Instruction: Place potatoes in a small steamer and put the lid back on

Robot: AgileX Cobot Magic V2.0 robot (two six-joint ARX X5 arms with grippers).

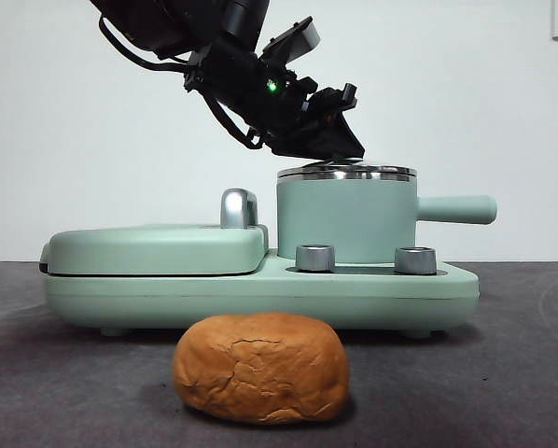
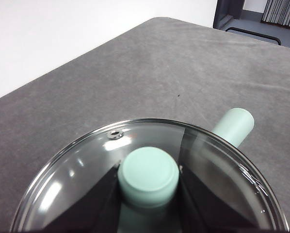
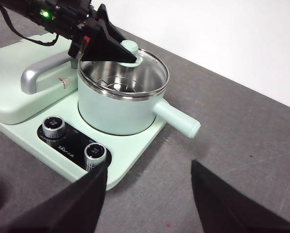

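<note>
The left pincer (image 1: 340,149) grips the knob of the lid (image 3: 135,73) atop the small steamer (image 1: 346,219). The right pincer (image 3: 150,194) hangs wide apart. The potato lies on the surface (image 1: 503,373).

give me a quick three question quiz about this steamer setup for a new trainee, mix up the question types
1. True or false: the potato is already inside the steamer.
2. What part of the lid does the left hand close around? A) the steel rim B) the mint-green knob C) the glass
3. Fill in: the right hand hangs open above the table, holding ____.

Key:
1. False. It lies on the table in front of the cooker base.
2. B. The jaws sit on either side of the knob, with the lid on the pot.
3. Nothing.
</note>
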